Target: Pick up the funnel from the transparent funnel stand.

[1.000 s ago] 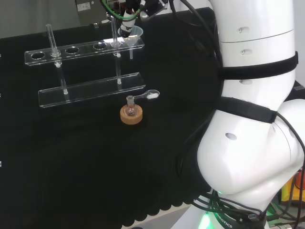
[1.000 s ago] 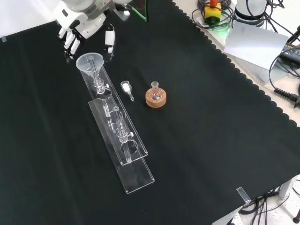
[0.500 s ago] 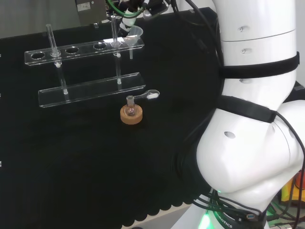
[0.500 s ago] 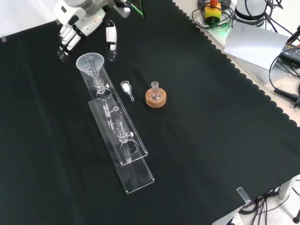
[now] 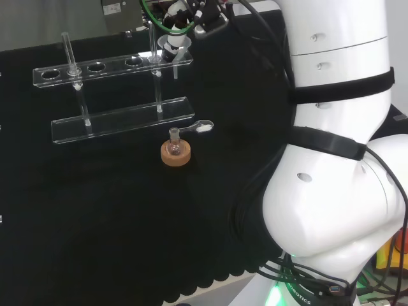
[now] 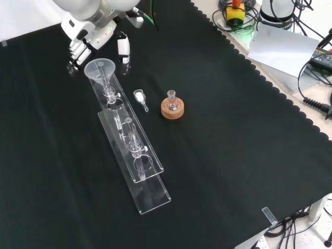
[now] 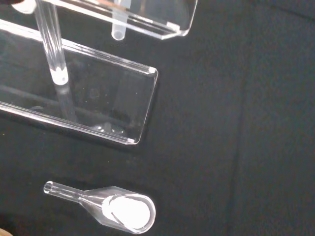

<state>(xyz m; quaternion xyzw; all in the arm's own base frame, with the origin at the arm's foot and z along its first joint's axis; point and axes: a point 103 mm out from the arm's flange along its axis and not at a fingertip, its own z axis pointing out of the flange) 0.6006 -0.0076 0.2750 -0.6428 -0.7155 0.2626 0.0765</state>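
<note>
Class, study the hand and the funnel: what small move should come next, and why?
Probably move the open hand a little forward, until the funnel is between fingers and thumb. The hand sits just behind its rim in the front view, fingers and thumb apart on either side, and the funnel sits in the funnel stand, ungrasped.

One clear funnel (image 6: pixel 99 68) sits in one transparent funnel stand (image 6: pixel 136 161). One small flask (image 6: pixel 171 102) rests on one cork ring (image 6: pixel 171 110), beside one glass scoop (image 6: pixel 140 97) of white powder on the surface.

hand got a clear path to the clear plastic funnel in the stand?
Probably yes. The hand hovers just beyond the clear plastic funnel, which sits in the end hole of the transparent stand, with nothing between them in the front view.
</note>
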